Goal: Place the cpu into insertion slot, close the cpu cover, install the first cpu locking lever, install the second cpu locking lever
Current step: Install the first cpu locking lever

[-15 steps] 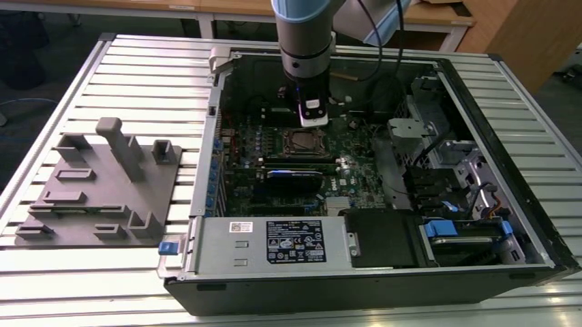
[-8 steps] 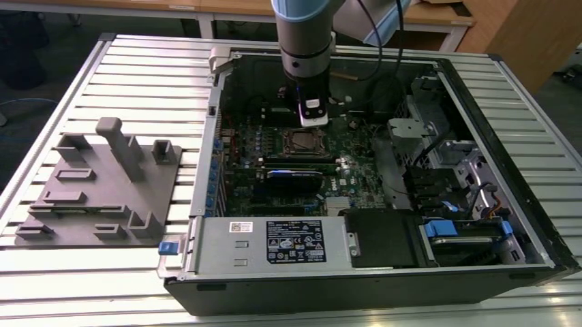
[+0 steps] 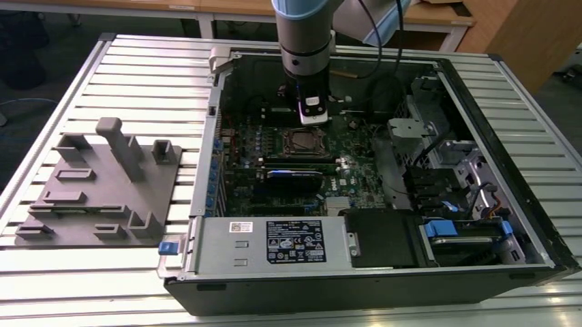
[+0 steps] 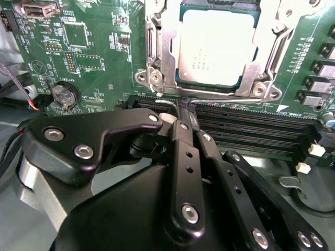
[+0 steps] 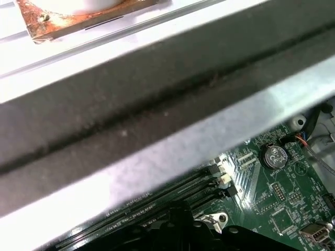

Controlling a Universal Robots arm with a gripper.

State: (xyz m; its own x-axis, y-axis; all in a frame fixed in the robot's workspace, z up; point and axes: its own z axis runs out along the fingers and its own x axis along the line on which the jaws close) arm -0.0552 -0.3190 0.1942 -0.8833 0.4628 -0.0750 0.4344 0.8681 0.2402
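Tool (image 4: 180, 112) closed, fingers together on a thin wire locking lever (image 4: 220, 97) just beyond the tips, at the near edge of the socket. Directly ahead: cpu (image 4: 217, 47), seated flat in the insertion slot (image 4: 209, 85), with the cpu cover (image 4: 170, 52) lowered around it, silver top showing through the window. Placement and cover closing judged done; lever work judged in hand, though whether either lever is fully latched cannot be told. Beside the tips, long black memory slots (image 4: 251, 125) running alongside the socket, close to the lever's path. Farther off to one side, a round coin cell (image 4: 64, 94) on the green board. Beyond, in the exterior view: open computer case (image 3: 509, 269) on the slatted table (image 3: 136, 61), grey fixture block (image 3: 100, 191) well apart.
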